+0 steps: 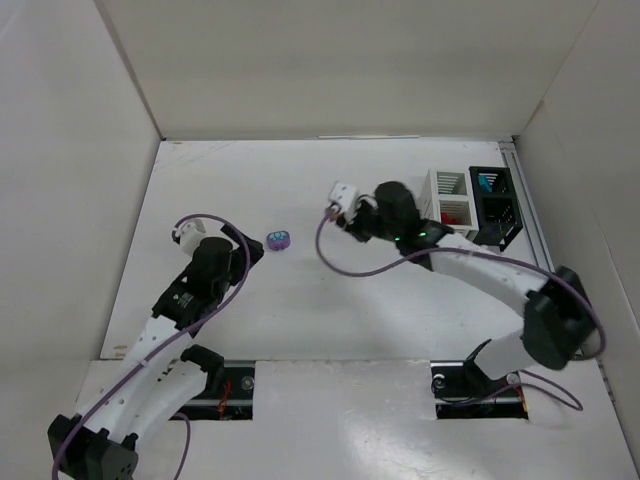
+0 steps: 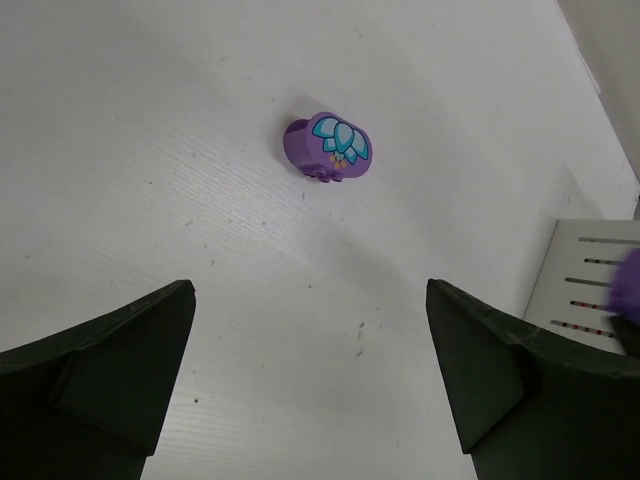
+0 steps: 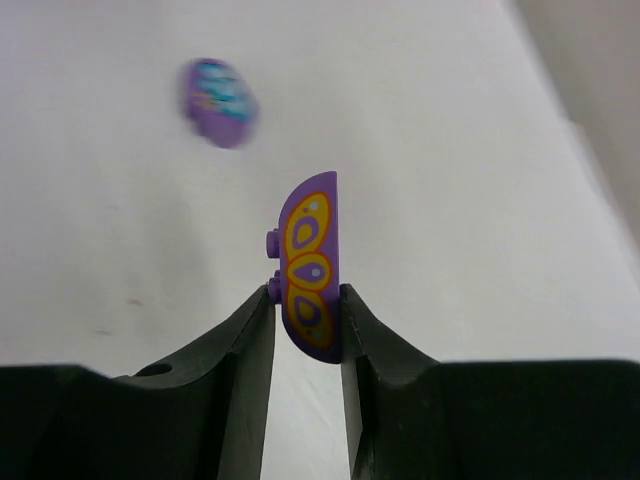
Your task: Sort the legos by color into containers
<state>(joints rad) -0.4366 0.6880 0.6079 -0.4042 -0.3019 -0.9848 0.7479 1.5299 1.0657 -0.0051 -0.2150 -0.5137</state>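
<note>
The right claw [image 3: 307, 300] is pinching a purple lego tile [image 3: 312, 262] printed with a yellow-orange wing pattern. The tile is held upright on its edge, with its small studs facing left in the wrist view. The left claw [image 2: 310, 290] hangs spread wide above the desk [image 1: 300, 330], with nothing between its fingers. Between the two claws, left of the desk's middle, lies a rounded purple lego [image 1: 278, 240] with a teal flower print on top. The white bin [image 1: 447, 195] and the black bin [image 1: 495, 205] stand side by side at the right edge, near the far right corner. Something red shows in the white bin and something teal in the black.
</note>
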